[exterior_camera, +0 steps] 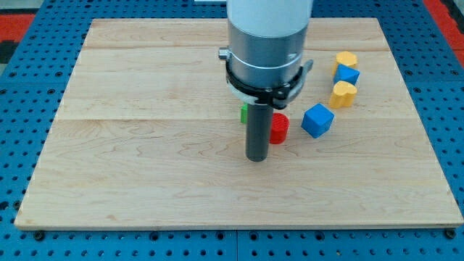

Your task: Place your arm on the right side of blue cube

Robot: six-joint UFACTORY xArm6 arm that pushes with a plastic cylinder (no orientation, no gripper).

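Wooden board (145,181) is set on a blue pegboard (29,72). Rod tip (257,158) is seen near board centre, resting at table height; nothing is held or gripped, since a bare rod only pushes. A red block (280,127) is touching or just beside the rod on the view's right, partly hidden; its shape is a cylinder. A green block (244,113) is mostly hidden behind the rod, shape not readable.

Blue cube (317,120), the larger blue one, is lying right of the red block, near but apart from it. Further toward the view's top right, a column is formed by a yellow block (346,59), a small blue block (349,75) and a second yellow block (344,93), close together. The lower yellow one is just beside the blue cube's upper right.

Step in hand is judged as travel: tip is on the cube's left, so the target spot is not yet reached. A straight path rightward would shove the red block into the cube. A detour along the view's bottom is advised, passing below both red block and cube, then coming up on the cube's right. Free space there is bounded above by the yellow block, so the approach should be stopped short of it. Tip should end near the cube's right face without contact, so the cube is not displaced.
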